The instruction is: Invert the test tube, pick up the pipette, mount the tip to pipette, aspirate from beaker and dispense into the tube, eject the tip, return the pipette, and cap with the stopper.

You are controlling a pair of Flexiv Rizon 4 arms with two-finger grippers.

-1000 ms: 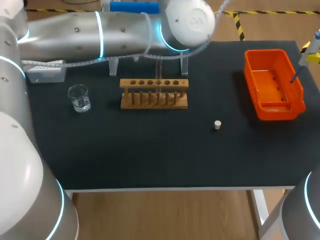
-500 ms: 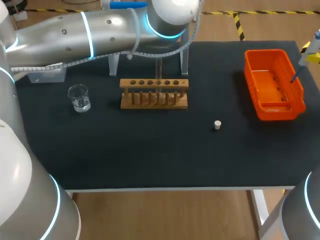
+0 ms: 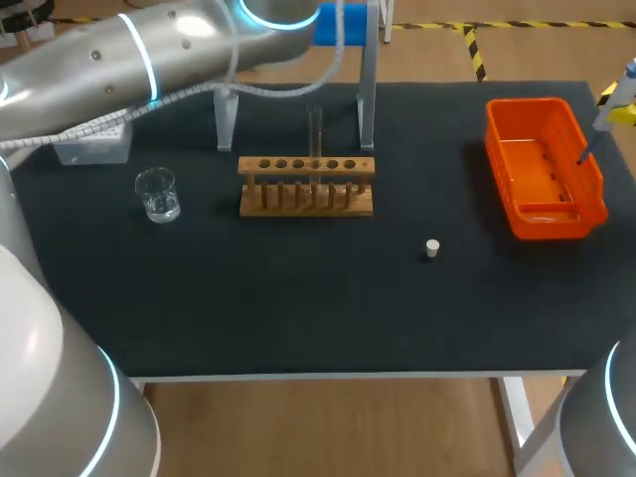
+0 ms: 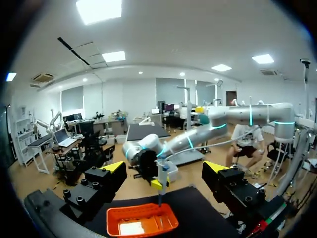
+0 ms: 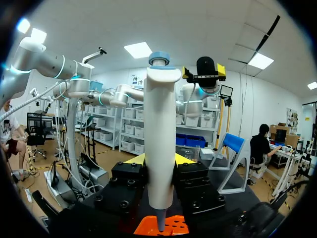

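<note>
My right gripper [image 3: 618,109] is shut on the white pipette [image 3: 608,111] at the table's right edge, its thin lower end hanging over the orange bin [image 3: 542,214]. In the right wrist view the pipette [image 5: 159,148] stands upright between the yellow tips of my right gripper [image 5: 160,159]. My left gripper [image 4: 165,168] is open and empty, held high and facing the pipette [image 4: 162,179] and bin [image 4: 124,218]. A glass test tube [image 3: 315,134] stands upright in the wooden rack [image 3: 306,199]. The beaker [image 3: 157,194] sits left of the rack; the small stopper [image 3: 432,248] lies to its front right.
A blue and white stand [image 3: 367,99] rises behind the rack. A pale tip box [image 3: 91,147] sits at the back left under my left arm [image 3: 119,60], which crosses the table's back left corner.
My left arm has swung back, away from the rack, uncovering more of the stand and tube. The right arm and pipette have stayed put.
</note>
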